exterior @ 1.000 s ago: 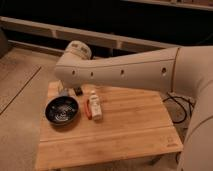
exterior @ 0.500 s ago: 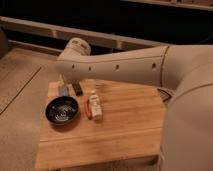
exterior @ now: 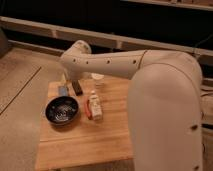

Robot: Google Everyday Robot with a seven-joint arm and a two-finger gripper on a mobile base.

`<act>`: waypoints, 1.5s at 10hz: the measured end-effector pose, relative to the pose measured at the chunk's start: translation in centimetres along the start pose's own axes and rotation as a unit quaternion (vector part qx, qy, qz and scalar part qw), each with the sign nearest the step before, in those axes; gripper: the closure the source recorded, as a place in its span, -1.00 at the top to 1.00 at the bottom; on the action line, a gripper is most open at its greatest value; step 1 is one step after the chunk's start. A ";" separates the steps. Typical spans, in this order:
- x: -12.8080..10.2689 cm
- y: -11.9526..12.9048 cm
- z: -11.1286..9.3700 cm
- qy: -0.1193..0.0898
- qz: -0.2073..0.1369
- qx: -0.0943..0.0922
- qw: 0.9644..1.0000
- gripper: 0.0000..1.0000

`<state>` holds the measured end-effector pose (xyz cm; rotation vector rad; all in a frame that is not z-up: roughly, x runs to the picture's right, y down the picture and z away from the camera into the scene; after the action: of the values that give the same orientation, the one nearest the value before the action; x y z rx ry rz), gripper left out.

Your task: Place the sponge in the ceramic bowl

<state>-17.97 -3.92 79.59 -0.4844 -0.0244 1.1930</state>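
The ceramic bowl point(exterior: 62, 110) is round, black and glossy, and sits on the left side of the wooden table point(exterior: 112, 135). Just behind it, near the table's back left corner, lies the small pale blue-grey sponge point(exterior: 63, 91). My gripper point(exterior: 65, 81) hangs at the end of the white arm directly above and slightly behind the sponge. The arm's wrist partly hides it, and I cannot tell whether it touches the sponge.
A small black block point(exterior: 77, 88) lies right of the sponge. A cream oblong object point(exterior: 95, 108) with a red item point(exterior: 88, 108) beside it lies right of the bowl. A clear cup point(exterior: 98, 80) stands at the back. My bulky white arm point(exterior: 165, 105) covers the table's right side.
The arm has swung nearer to the camera and now covers more of the right side. The gripper end has come down toward the sponge at the back left corner.
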 end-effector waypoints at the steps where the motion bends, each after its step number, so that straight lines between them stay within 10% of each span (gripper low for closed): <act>1: -0.2 -0.1 0.5 0.002 -0.002 -0.001 1.000 0.30; 7: -1.5 -0.1 2.0 0.009 -0.038 0.001 0.999 0.30; 12: -5.2 4.3 7.3 0.027 -0.121 -0.045 0.991 0.30; 15: -7.5 3.4 10.5 0.024 -0.115 -0.060 0.991 0.30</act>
<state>-26.66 -6.05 89.55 -0.5988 -0.1094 0.9564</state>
